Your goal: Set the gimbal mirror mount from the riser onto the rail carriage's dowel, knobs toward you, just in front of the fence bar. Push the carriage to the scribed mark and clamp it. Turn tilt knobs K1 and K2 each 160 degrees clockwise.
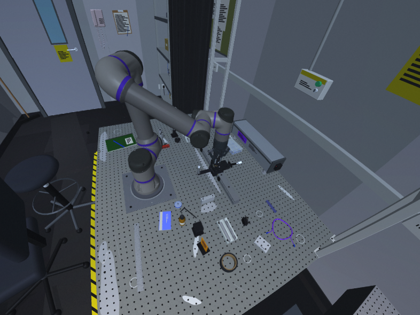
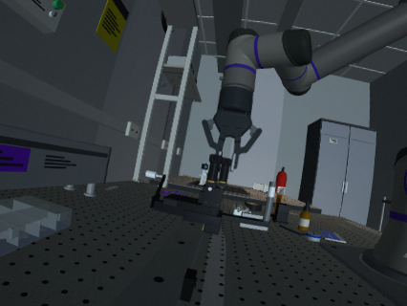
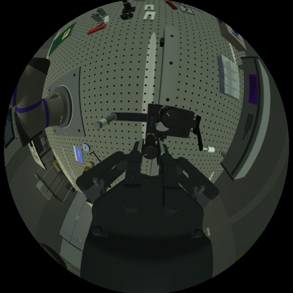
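My gripper (image 3: 150,149) (image 2: 225,168) (image 1: 216,162) points straight down over the gimbal mirror mount (image 3: 166,123) (image 2: 210,196). Its fingers are partly open around one of the mount's black tilt knobs (image 3: 149,151) (image 2: 223,169). The second knob (image 3: 170,116) (image 2: 213,168) stands beside it, free. The mount sits on the rail carriage (image 3: 182,125) on the grey rail (image 3: 168,65) (image 1: 226,188). The black fence bar (image 3: 128,117) runs out to the left of the carriage, with a white-tipped end (image 3: 101,123). The clamp lever (image 3: 199,138) with its white tip (image 3: 210,149) hangs off the carriage's right side.
Behind the work a grey instrument box (image 1: 259,145) (image 3: 252,114) lies along the table edge. A clear tray (image 3: 229,79) (image 2: 28,217) sits beside it. My arm's base (image 1: 146,176) stands to the left. Small parts litter the near half of the breadboard (image 1: 203,237).
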